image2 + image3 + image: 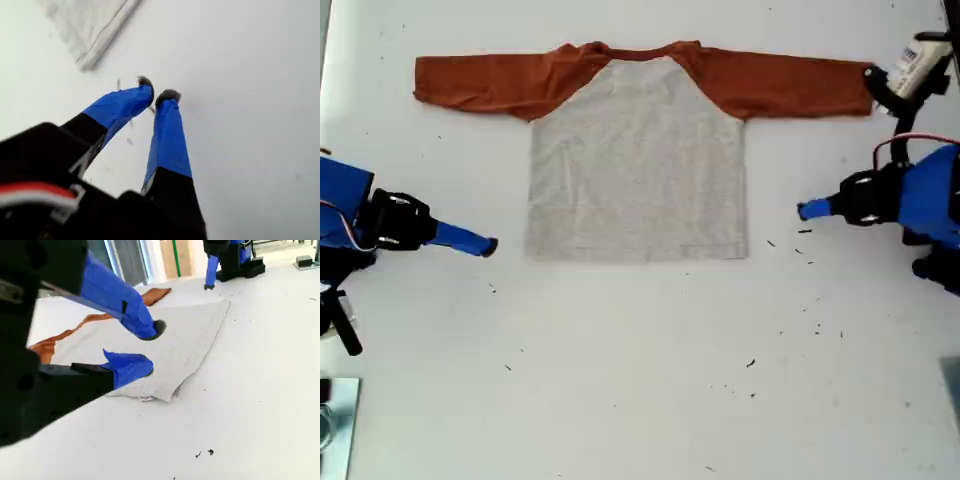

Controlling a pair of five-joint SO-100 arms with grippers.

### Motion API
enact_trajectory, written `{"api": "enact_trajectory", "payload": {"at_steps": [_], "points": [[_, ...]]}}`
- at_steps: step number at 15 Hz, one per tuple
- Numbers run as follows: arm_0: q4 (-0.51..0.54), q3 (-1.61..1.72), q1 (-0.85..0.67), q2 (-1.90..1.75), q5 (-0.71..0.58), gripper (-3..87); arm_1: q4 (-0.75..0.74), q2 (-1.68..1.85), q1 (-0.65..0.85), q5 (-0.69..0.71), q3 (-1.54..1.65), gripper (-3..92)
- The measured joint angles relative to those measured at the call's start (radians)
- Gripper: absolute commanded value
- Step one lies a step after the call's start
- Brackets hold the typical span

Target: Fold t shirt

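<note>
The shirt (pixel 638 160) lies flat on the worktop (pixel 640 380), sleeves out; no fold is made yet, I think; my first end effector (pixel 159 95) is almost pressed together, empty; my second end effector (pixel 150 347) is spread near the hem; next, each should pinch a sleeve.

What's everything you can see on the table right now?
t shirt: one, grey with rust-orange sleeves, spread flat mid-table.
table: one, white, beneath everything.
dark specks: several, black, exterior view's lower right.
device: one, white and black, exterior view's upper right.
my first gripper: one, blue, nearly closed, exterior view's right.
my second gripper: one, blue, open, at the hem corner, exterior view's left.
</note>
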State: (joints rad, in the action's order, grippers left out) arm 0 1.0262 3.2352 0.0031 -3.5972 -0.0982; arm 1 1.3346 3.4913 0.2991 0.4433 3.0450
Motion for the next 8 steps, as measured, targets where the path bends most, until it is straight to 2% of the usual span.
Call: {"api": "enact_trajectory", "payload": {"at_steps": [2, 5, 7, 8], "points": [[0.000, 0.000, 0.000, 0.000, 0.000, 7.8, -0.005, 0.000, 0.015, -0.095, 0.000, 3.5], [0.000, 0.000, 0.000, 0.000, 0.000, 10.1, 0.014, -0.003, 0.015, -0.150, -0.012, 3.3], [0.000, 0.000, 0.000, 0.000, 0.000, 10.5, 0.058, -0.106, 0.086, -0.121, -0.117, 3.3], [0.000, 0.000, 0.000, 0.000, 0.000, 14.0, 0.075, -0.255, 0.143, -0.055, -0.238, 3.3]]}}
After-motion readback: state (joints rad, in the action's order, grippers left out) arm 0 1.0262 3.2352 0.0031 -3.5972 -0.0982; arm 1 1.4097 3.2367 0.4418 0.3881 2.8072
